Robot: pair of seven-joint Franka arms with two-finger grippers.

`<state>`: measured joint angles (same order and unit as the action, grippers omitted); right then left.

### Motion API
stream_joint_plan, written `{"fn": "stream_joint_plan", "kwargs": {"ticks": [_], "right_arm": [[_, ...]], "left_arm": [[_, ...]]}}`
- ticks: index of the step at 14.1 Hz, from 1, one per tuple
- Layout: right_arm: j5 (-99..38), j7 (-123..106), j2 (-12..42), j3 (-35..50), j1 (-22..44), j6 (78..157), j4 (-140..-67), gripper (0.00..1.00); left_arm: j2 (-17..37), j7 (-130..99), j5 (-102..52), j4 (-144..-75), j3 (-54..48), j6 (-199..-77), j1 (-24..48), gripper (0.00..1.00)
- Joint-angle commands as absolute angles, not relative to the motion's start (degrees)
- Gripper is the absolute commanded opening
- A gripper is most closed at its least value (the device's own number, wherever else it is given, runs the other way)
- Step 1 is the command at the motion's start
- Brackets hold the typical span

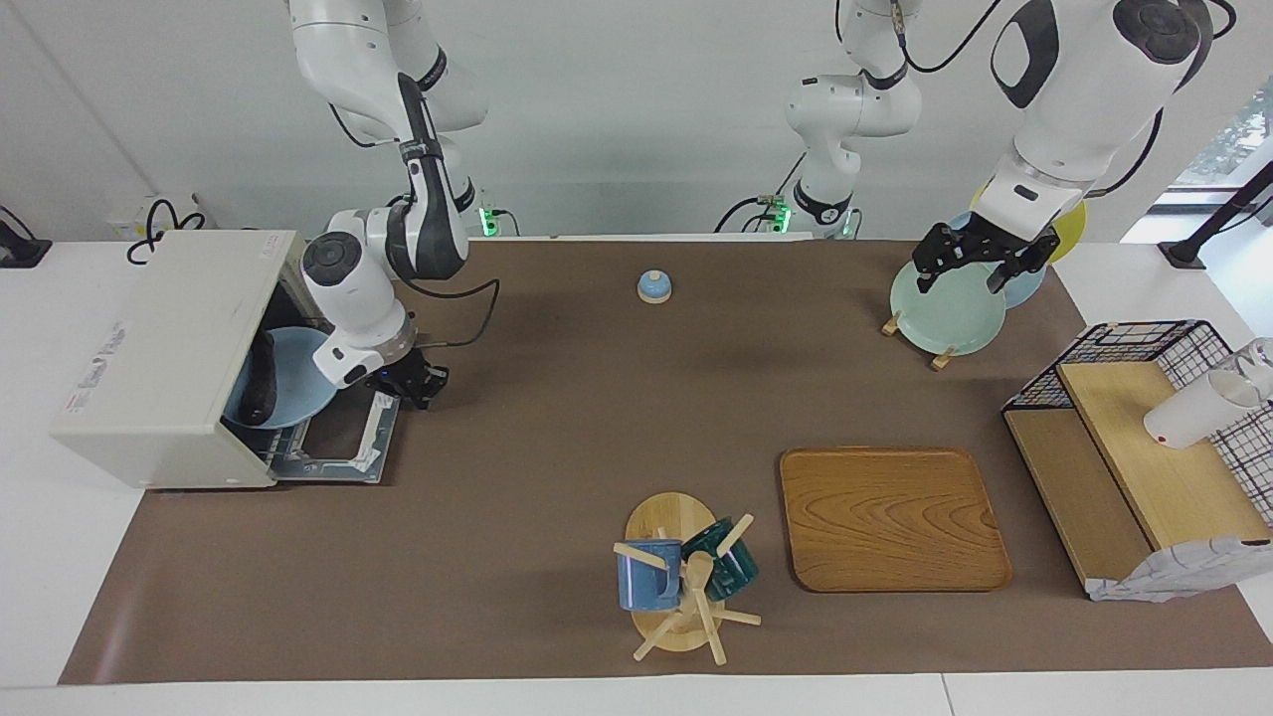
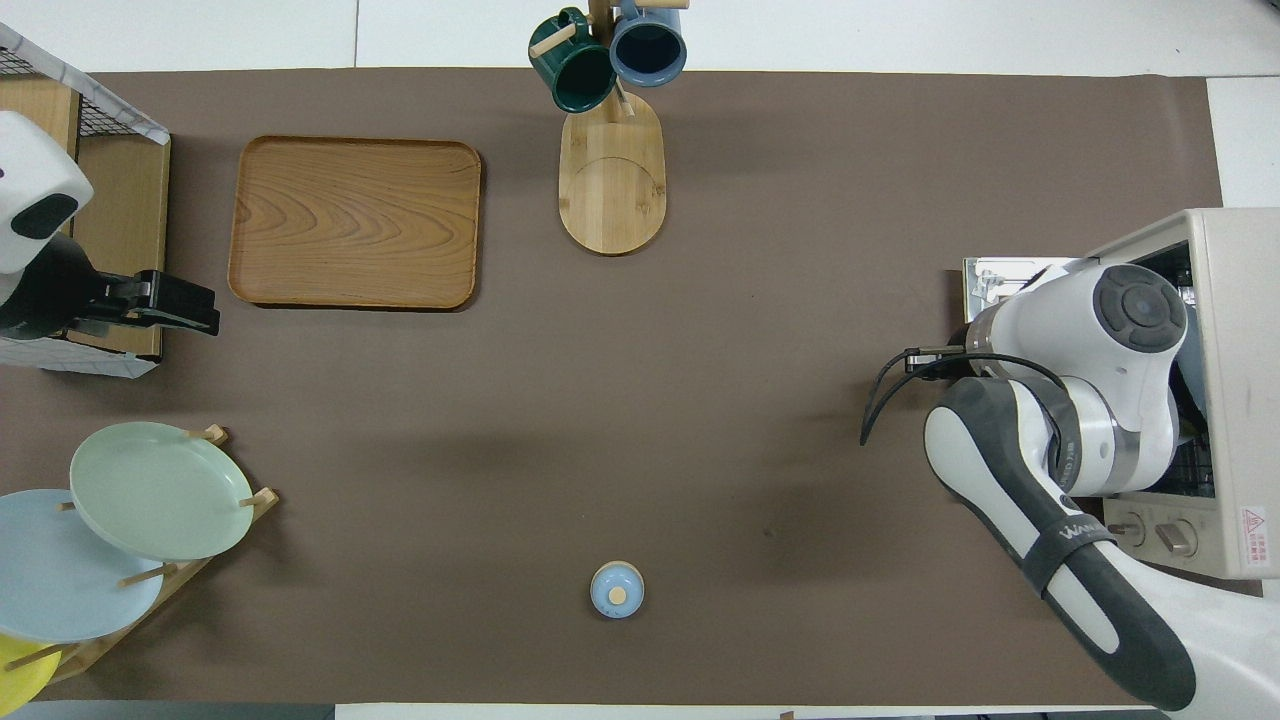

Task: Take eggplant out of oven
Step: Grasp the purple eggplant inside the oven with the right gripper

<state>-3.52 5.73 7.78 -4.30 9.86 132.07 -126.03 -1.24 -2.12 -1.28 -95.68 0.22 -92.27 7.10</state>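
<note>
Facing view: oven (image 1: pixel 164 358) door is lying open, eggplant (image 1: pixel 263 381) inside.
Eggplant is resting on a blue plate (image 1: pixel 295 376) in the oven. Right gripper (image 1: pixel 410 382), fingers closed, is sitting at the door's edge. Left gripper (image 1: pixel 973 263), fingers open, is waiting near the plate rack (image 1: pixel 915 330).

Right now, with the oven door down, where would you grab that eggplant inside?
Around its slim middle, coming in through the open front of the oven over the lowered door. The eggplant lies lengthwise on the blue plate, narrow enough to pinch across.
</note>
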Motion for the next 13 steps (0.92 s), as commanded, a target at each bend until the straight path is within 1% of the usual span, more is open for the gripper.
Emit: {"fn": "stream_joint_plan", "kwargs": {"ticks": [1, 2, 3, 5, 9, 10, 13], "right_arm": [[-4.83, 6.94, 5.89, -4.92, 10.11, 121.24, -118.85, 0.02], [-4.31, 6.94, 5.11, -5.44, 9.59, 117.37, -117.35, 0.27], [-3.18, 6.68, 4.05, -5.45, 7.58, 114.81, -116.55, 0.31], [0.86, 6.42, 3.08, -5.36, 4.58, 112.25, -116.63, 0.33], [1.76, 0.2, 2.11, -5.27, -0.16, 113.38, -119.26, 0.33], [1.76, -2.26, 2.02, -5.19, -1.57, 114.07, -119.96, 0.33], [1.76, -3.51, 0.88, -5.19, -2.2, 118.81, -124.0, 0.33]], "left_arm": [[-2.37, -2.02, -1.23, -96.77, 0.35, -92.64, 7.03, 1.0], [-2.37, -2.02, -1.23, -96.77, 0.35, -92.64, 7.03, 1.0], [-2.37, -2.02, -1.23, -96.77, 0.35, -92.64, 7.03, 1.0], [-2.37, -2.02, -1.23, -96.77, 0.35, -92.64, 7.03, 1.0], [-2.37, -2.02, -1.23, -96.77, 0.35, -92.64, 7.03, 1.0], [-2.46, -2.02, -1.23, -96.77, 0.35, -92.64, 7.03, 1.0], [-2.37, -2.02, -1.23, -96.77, 0.35, -92.64, 7.03, 1.0]]}}
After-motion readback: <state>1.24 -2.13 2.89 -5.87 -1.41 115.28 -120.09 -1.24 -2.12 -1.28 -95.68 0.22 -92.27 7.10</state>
